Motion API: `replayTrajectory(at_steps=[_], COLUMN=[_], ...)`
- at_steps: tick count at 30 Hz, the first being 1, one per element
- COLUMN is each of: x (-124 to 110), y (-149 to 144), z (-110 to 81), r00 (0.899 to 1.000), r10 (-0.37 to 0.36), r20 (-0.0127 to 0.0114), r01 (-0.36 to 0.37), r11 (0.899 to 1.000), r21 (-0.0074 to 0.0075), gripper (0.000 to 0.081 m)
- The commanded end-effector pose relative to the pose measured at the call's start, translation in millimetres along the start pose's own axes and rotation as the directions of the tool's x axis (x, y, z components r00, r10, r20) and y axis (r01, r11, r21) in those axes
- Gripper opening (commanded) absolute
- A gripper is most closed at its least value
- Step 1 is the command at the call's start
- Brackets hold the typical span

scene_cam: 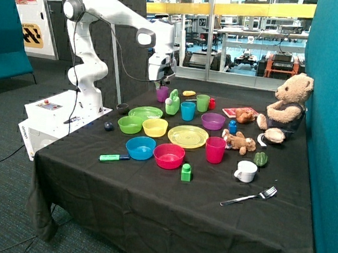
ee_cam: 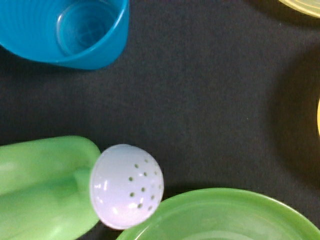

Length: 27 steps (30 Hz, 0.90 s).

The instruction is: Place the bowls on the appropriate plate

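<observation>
The gripper (scene_cam: 160, 82) hung high above the green watering can (scene_cam: 172, 103), and whether it was spread or clenched could not be told; it carried nothing visible. The green bowl (scene_cam: 130, 124) sat just in front of the green plate (scene_cam: 146, 112), touching the yellow bowl (scene_cam: 155, 127), which lay beside the yellow plate (scene_cam: 187, 136). Neither bowl was on a plate yet.

The risk, as I judged it: a descent from there could clip the watering can's white spout (ee_cam: 126, 186) or the blue cup (ee_cam: 70, 30), both close under the wrist, and tip them over.

A black cloth (scene_cam: 150, 208) covered the crowded table; teal partitions and glass office walls stood around.
</observation>
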<state>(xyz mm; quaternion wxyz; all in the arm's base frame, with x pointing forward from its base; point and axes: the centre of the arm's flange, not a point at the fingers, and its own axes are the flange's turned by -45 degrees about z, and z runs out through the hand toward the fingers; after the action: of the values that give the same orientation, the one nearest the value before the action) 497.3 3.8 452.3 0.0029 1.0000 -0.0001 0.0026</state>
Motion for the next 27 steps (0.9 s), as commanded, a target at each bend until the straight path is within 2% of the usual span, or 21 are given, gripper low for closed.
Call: replayTrajectory(at_steps=[1,3,4,5,6,9,13,15,26,27], x=[3,1,0,0,-1,-3,-8,-13,-36,-37], y=[4,9,10,11,12,17,25,28,36,37], z=[2.3,4.3,4.8,5.7,6.4,8.4,11.2,12.6,22.2,23.1], r00=[0.981,0.983,0.983,0.984,0.984,0.985,0.984,0.987,0.985,0.988], r10=[-0.196,-0.185,-0.185,-0.179,-0.18,-0.174,-0.176,-0.158,-0.172,-0.157], r20=[0.004,0.0041,0.0041,0.0041,0.0041,0.0041,0.0041,0.0043,0.0042,0.0043], r01=[0.196,0.185,0.185,0.179,0.18,0.174,0.176,0.158,0.172,0.157], r11=[0.981,0.983,0.983,0.984,0.984,0.985,0.984,0.987,0.985,0.988], r21=[0.0066,0.0066,0.0066,0.0065,0.0065,0.0065,0.0065,0.0065,0.0065,0.0064], gripper=[0.0808,0.0808,0.07,0.0486,0.0394,0.0298,0.0301,0.0295,0.0298,0.0298])
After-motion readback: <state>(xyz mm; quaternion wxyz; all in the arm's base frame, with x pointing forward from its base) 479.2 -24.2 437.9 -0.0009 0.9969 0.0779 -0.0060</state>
